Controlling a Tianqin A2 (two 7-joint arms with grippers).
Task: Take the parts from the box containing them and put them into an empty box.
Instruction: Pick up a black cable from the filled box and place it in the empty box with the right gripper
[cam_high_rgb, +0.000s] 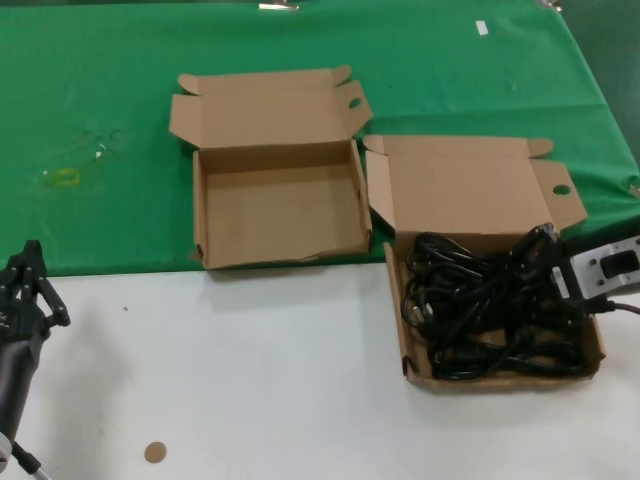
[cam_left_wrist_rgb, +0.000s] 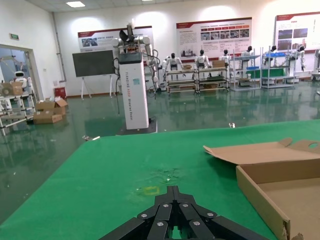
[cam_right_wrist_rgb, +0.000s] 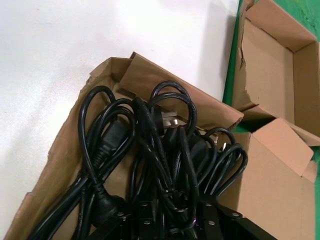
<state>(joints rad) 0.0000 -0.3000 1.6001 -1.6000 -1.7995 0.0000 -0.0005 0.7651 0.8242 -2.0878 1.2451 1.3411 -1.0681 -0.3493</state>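
We judge the task barely begun — the empty box (cam_high_rgb: 280, 215) on the green cloth (cam_high_rgb: 100, 130) holds nothing that we can see, and every one of the parts (cam_high_rgb: 495, 305) lies tangled in the box containing them (cam_high_rgb: 480, 190), which sits just right of it on the white table (cam_high_rgb: 250, 380). All the cords remain to be carried across.

Our right gripper (cam_high_rgb: 560, 285) is down among the cords at that box's right side; in the right wrist view its fingers (cam_right_wrist_rgb: 150, 220) sit in the tangle, but we cannot tell whether they have closed on a cord. Our left gripper (cam_high_rgb: 25, 275) waits at the table's left edge — clenched, holding nothing.
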